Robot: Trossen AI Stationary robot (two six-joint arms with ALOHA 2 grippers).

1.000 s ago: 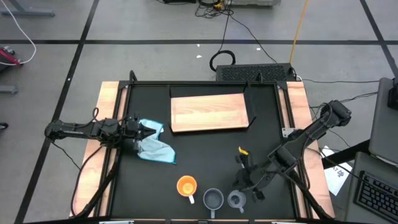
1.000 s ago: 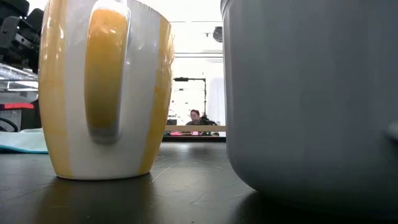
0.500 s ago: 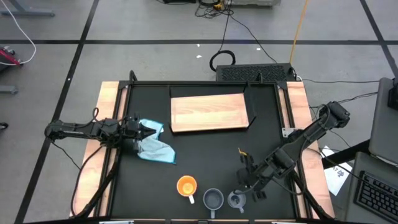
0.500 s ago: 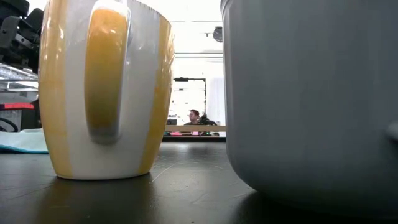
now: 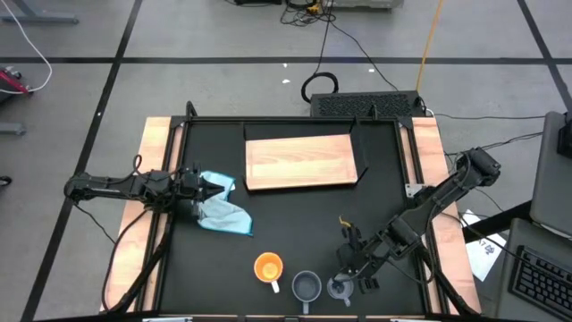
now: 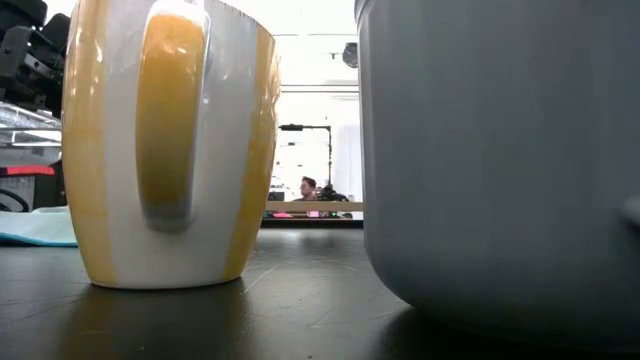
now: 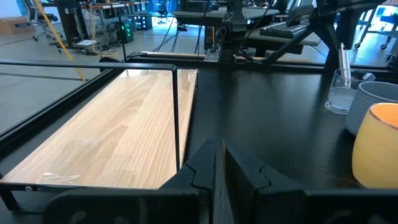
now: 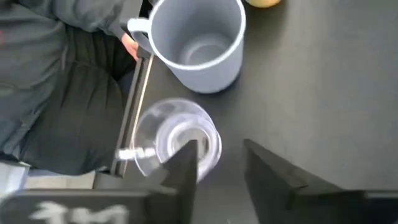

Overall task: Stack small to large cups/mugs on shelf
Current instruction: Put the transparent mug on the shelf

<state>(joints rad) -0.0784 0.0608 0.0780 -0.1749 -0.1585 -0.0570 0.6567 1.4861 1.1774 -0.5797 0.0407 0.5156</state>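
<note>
Your right hand point(image 8: 217, 158) sits right over the glass cup point(image 8: 177, 144), fingers apart, one finger dipping at the rim, other outside; contact prob. not made yet. Cup stands upright just beside the grey-blue mug point(image 5: 307, 286), well apart from the shelf point(image 5: 301, 162). Left hand point(image 7: 219, 165): pressed together, idle.

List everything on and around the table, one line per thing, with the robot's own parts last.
glass cup: one, clear, front edge of the table, rightmost in the row of cups.
grey-blue mug: one, middle of the row.
orange mug: one, yellow handle, left of the row.
shelf: one, light wood, empty, far side of the table.
cloth: one, light blue, left side.
left gripper: shut, resting at the cloth.
right gripper: open, one finger over the glass cup's rim.
</note>
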